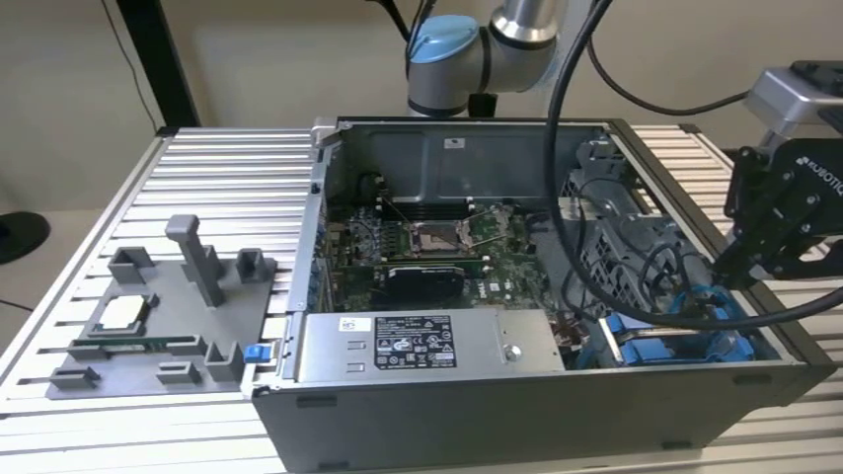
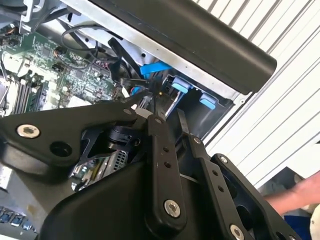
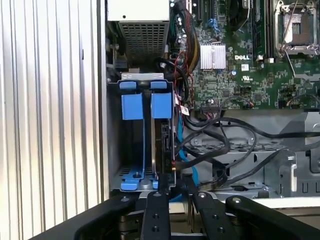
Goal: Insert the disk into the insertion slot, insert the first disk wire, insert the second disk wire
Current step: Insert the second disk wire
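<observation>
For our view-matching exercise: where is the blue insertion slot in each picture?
Exterior view: slot at the case's near corner, on the exterior view's right.
Second wrist view: slot between the case's wall and the motherboard.
First wrist view: slot between the case's wall and the motherboard.
Shared landmark: the motherboard.

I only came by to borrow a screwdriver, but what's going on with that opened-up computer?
A robot arm is working inside the open computer case. Its gripper hangs low at the insertion slot, the blue-railed bay in the case's corner. The disk appears to sit in that slot already, connector edge towards the gripper. Loose black and blue wires lie beside it; whether any is plugged in cannot be told.
</observation>
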`<state>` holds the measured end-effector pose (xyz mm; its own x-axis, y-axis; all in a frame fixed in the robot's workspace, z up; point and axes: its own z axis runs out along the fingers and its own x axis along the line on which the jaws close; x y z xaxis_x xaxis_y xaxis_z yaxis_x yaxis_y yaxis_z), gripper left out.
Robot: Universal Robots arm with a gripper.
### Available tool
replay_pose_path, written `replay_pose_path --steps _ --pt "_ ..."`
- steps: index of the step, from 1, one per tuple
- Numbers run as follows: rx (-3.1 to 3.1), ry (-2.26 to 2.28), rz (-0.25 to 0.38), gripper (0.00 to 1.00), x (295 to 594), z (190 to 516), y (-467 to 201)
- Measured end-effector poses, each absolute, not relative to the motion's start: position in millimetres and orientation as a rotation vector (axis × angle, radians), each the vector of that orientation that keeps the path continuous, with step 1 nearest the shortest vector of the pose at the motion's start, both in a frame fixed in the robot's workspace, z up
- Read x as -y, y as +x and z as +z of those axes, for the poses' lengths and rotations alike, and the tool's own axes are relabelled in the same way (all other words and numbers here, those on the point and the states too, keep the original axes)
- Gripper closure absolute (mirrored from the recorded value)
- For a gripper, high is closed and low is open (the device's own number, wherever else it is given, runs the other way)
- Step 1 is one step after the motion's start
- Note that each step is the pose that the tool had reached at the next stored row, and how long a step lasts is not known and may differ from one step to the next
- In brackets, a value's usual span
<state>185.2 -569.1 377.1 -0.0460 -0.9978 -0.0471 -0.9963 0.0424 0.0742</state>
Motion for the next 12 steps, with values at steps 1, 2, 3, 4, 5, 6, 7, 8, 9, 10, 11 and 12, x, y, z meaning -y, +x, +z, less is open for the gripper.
replay_pose_path --steps 1,2,3,4,5,6,7,8,9,10,11,12 --pt "2.249 2.165 -0.136 0.0 569.0 376.9 186.1" --pt "2.243 2.173 -0.138 0.0 569.0 376.6 186.8" --pt "2.236 2.182 -0.141 0.0 569.0 376.3 187.5" --pt "2.229 2.191 -0.144 0.0 569.0 376.1 188.2" --pt "2.222 2.2 -0.147 0.0 569.0 375.9 188.9" --pt "2.216 2.208 -0.149 0.0 569.0 375.7 189.5" --pt "2.209 2.217 -0.153 0.0 569.0 375.5 190.2" --pt "2.202 2.226 -0.156 0.0 569.0 375.3 190.8" --pt "2.196 2.235 -0.16 0.0 569.0 375.1 191.4" --pt "2.19 2.244 -0.164 0.0 569.0 375.0 191.9" --pt "2.179 2.259 -0.171 0.0 569.0 374.9 192.6" --pt "2.177 2.261 -0.171 0.0 569.0 374.9 192.6"
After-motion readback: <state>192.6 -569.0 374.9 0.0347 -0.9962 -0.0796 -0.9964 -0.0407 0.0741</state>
